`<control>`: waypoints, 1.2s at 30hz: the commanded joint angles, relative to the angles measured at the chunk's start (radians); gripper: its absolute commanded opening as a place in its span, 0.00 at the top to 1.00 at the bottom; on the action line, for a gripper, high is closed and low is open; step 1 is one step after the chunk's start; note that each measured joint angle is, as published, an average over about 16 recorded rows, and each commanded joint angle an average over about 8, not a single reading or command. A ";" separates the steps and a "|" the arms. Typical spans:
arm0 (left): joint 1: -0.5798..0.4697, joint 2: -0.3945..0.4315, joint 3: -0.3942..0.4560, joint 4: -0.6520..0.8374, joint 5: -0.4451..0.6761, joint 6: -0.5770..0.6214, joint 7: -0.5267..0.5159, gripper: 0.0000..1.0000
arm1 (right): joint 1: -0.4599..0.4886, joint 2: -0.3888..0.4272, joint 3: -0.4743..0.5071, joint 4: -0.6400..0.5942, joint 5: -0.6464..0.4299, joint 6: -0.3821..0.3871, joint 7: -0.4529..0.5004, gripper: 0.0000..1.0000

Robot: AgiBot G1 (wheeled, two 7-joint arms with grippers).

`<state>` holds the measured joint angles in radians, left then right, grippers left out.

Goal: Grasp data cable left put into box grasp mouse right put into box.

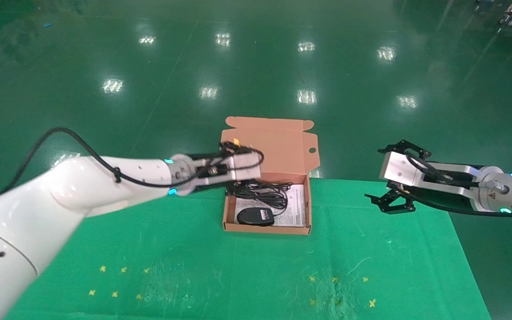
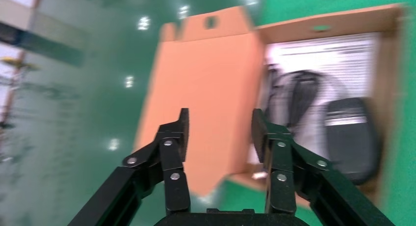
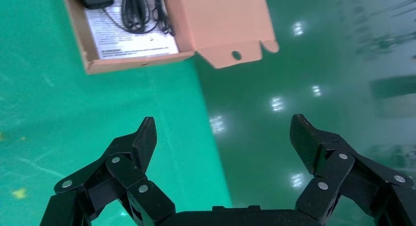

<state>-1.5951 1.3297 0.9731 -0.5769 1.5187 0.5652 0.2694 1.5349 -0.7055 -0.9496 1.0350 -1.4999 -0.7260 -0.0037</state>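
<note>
The orange-brown box point(image 1: 308, 209) lies open at the table's far middle, its lid flap point(image 1: 278, 142) folded back. Inside, on the white sheet point(image 1: 295, 209), lie the black mouse point(image 1: 256, 216), white label showing, and the data cable point(image 1: 267, 191) bundled behind it. My left gripper point(image 1: 234, 184) hovers over the box's far left corner; in the left wrist view it point(image 2: 219, 130) is open and empty above the lid flap point(image 2: 206, 84), with the mouse point(image 2: 351, 138) and cable point(image 2: 294, 96) beside it. My right gripper point(image 1: 373, 173) is open and empty at the table's far right edge.
The green cloth table point(image 1: 247, 266) has small yellow marks near the front. Its far edge runs just behind the box, with shiny green floor point(image 1: 256, 66) beyond. In the right wrist view, the right gripper point(image 3: 223, 133) hangs over the table edge, the box point(image 3: 137, 64) farther off.
</note>
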 commanded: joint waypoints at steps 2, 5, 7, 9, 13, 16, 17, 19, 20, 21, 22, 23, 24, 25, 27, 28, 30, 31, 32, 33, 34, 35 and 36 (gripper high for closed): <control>-0.027 -0.013 -0.002 -0.007 0.006 -0.023 -0.018 0.00 | 0.014 0.005 0.006 0.009 -0.009 0.011 -0.008 0.00; -0.062 -0.022 -0.004 -0.006 0.018 -0.049 -0.026 0.00 | 0.036 0.010 0.006 0.016 -0.034 0.014 -0.019 0.00; -0.076 -0.025 -0.005 -0.004 0.024 -0.060 -0.029 0.00 | 0.046 0.012 0.003 0.018 -0.048 0.011 -0.022 0.00; -0.084 -0.029 -0.006 -0.002 0.026 -0.066 -0.032 0.00 | 0.053 0.012 0.003 0.019 -0.058 0.007 -0.024 0.00; -0.078 -0.046 -0.019 -0.014 0.011 -0.051 -0.042 0.00 | 0.049 0.012 0.016 0.023 -0.049 -0.013 -0.020 0.00; -0.059 -0.072 -0.044 -0.040 -0.018 -0.016 -0.058 0.00 | 0.031 0.015 0.040 0.032 -0.021 -0.041 -0.013 0.00; -0.049 -0.083 -0.055 -0.051 -0.031 -0.001 -0.065 0.00 | 0.023 0.016 0.051 0.035 -0.008 -0.053 -0.010 0.00; -0.028 -0.106 -0.078 -0.074 -0.058 0.033 -0.079 0.00 | 0.006 0.019 0.073 0.043 0.020 -0.079 -0.002 0.00; -0.018 -0.117 -0.090 -0.086 -0.072 0.050 -0.086 0.00 | -0.003 0.020 0.084 0.047 0.034 -0.092 0.001 0.00; -0.008 -0.129 -0.101 -0.098 -0.086 0.067 -0.094 0.00 | -0.012 0.022 0.096 0.051 0.048 -0.105 0.005 0.00; 0.002 -0.140 -0.113 -0.110 -0.099 0.083 -0.100 0.00 | -0.020 0.023 0.107 0.054 0.062 -0.118 0.008 0.00; 0.013 -0.152 -0.124 -0.122 -0.113 0.100 -0.108 0.00 | -0.029 0.025 0.118 0.058 0.076 -0.131 0.012 0.00; 0.023 -0.163 -0.136 -0.134 -0.127 0.117 -0.115 0.00 | -0.038 0.026 0.129 0.062 0.090 -0.144 0.016 0.00; 0.033 -0.174 -0.147 -0.145 -0.140 0.134 -0.122 0.00 | -0.046 0.027 0.140 0.066 0.104 -0.156 0.019 0.00; 0.054 -0.198 -0.171 -0.170 -0.168 0.168 -0.136 0.00 | -0.064 0.030 0.163 0.074 0.133 -0.183 0.027 0.00; 0.064 -0.209 -0.182 -0.181 -0.181 0.184 -0.143 0.00 | -0.073 0.032 0.174 0.078 0.146 -0.195 0.030 0.00; 0.085 -0.232 -0.205 -0.205 -0.209 0.219 -0.157 0.00 | -0.090 0.035 0.196 0.086 0.175 -0.222 0.038 0.00; 0.095 -0.243 -0.217 -0.217 -0.222 0.235 -0.164 0.00 | -0.099 0.036 0.207 0.089 0.188 -0.234 0.041 0.00; 0.106 -0.255 -0.228 -0.229 -0.236 0.252 -0.171 0.00 | -0.108 0.037 0.219 0.093 0.203 -0.247 0.045 0.00; 0.116 -0.267 -0.240 -0.241 -0.250 0.269 -0.179 0.00 | -0.117 0.039 0.230 0.097 0.217 -0.260 0.048 0.00; 0.126 -0.278 -0.251 -0.252 -0.263 0.285 -0.185 0.00 | -0.125 0.040 0.241 0.101 0.230 -0.273 0.052 0.00; 0.136 -0.290 -0.263 -0.264 -0.277 0.302 -0.193 0.00 | -0.134 0.042 0.252 0.105 0.245 -0.286 0.056 0.00; 0.147 -0.301 -0.274 -0.276 -0.291 0.319 -0.200 0.00 | -0.143 0.043 0.263 0.109 0.259 -0.299 0.059 0.00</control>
<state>-1.4481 1.0282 0.6984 -0.8535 1.2272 0.8849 0.0695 1.3919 -0.6625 -0.6859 1.1438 -1.2407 -1.0254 0.0558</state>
